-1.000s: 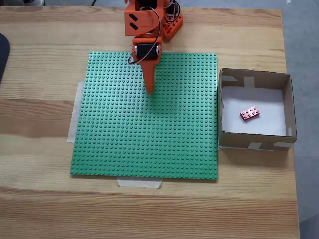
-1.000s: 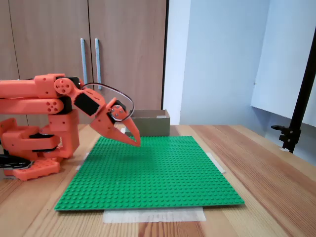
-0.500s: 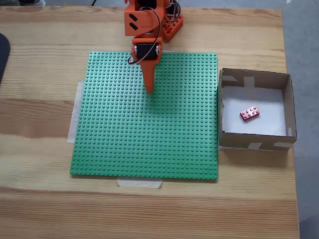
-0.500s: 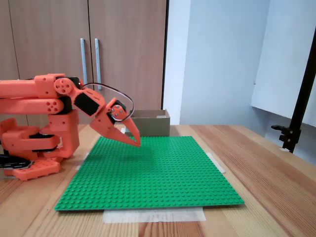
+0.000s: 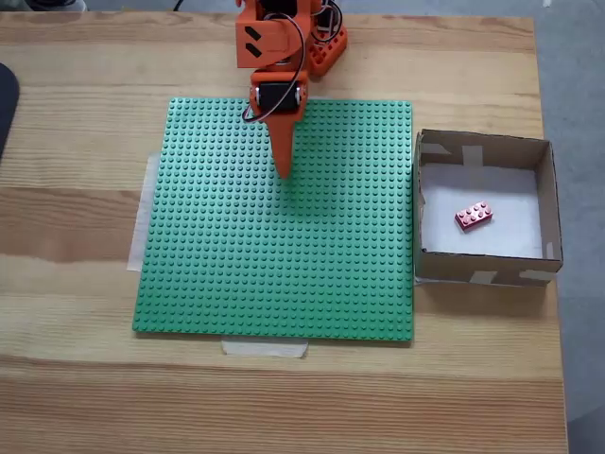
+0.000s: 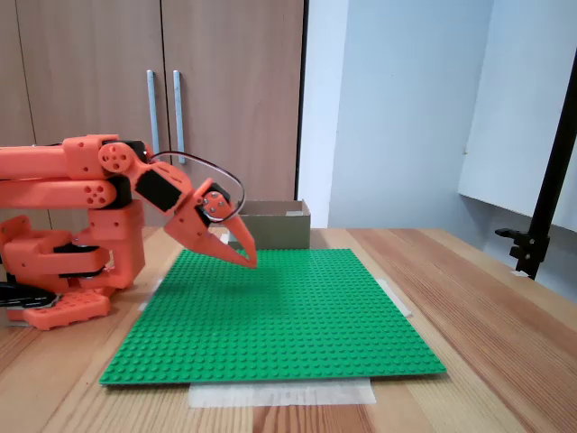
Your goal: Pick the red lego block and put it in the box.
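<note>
The red lego block (image 5: 474,217) lies inside the box (image 5: 548,203); job looks done. The gripper (image 5: 282,172), over the green baseplate, is closed and empty.

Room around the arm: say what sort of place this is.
Probably a hobby or lab workspace indoors: a wooden table carries the taped-down green baseplate and a cardboard box, with wooden cabinet doors and a black stand behind.

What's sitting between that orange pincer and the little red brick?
In the top-down fixed view, between the orange pincer and the small red lego brick lie bare green studded baseplate and the brown cardboard box's wall.
</note>
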